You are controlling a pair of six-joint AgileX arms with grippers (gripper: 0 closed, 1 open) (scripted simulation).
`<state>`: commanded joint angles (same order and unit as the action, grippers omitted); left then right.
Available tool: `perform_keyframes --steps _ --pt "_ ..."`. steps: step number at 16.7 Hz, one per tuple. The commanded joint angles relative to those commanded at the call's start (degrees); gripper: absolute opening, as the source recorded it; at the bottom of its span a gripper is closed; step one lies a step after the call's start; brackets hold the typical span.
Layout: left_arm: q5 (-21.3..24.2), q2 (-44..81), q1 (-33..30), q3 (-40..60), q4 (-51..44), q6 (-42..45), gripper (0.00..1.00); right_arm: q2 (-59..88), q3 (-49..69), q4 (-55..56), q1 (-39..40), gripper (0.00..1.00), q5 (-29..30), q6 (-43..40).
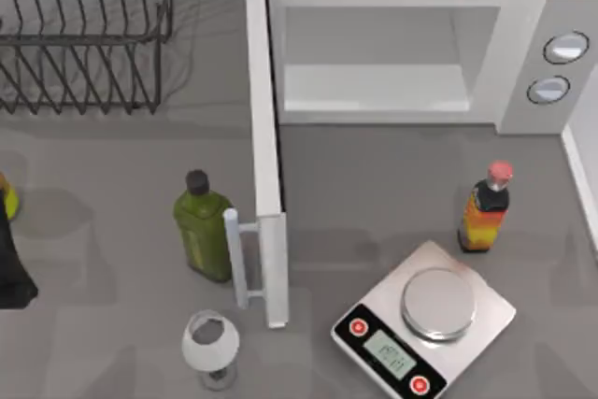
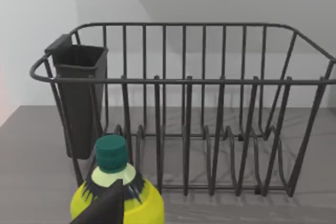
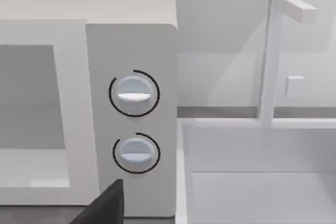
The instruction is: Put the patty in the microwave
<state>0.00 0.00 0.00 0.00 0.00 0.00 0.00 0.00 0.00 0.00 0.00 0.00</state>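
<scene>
The patty is out of view. The white microwave stands at the back of the table with its door swung wide open toward the front, bar handle facing left. Its pale inside shows nothing in it. Its two round dials face the right wrist view close up. A dark part of my left arm sits at the table's far left edge, and a dark tip of my left gripper shows just before a yellow bottle. A dark tip of my right gripper hangs in front of the microwave's dial panel.
A black wire dish rack fills the back left. A green bottle and a glass stand left of the door. Front right are a kitchen scale with a bare steel plate and an orange-and-yellow bottle. A white basin adjoins the microwave.
</scene>
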Motion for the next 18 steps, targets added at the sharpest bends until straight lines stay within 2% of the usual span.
perform_keyframes --steps 3,7,18 --pt "0.0 0.0 0.0 0.0 0.0 0.0 1.0 0.72 0.57 -0.66 -0.19 1.0 0.02 -0.31" --pt "0.0 0.0 0.0 0.0 0.0 0.0 1.0 9.33 6.66 -7.91 -2.08 1.0 0.01 -3.61" --pt "0.0 0.0 0.0 0.0 0.0 0.0 1.0 62.02 34.69 -44.25 -11.06 1.0 -0.34 -19.11"
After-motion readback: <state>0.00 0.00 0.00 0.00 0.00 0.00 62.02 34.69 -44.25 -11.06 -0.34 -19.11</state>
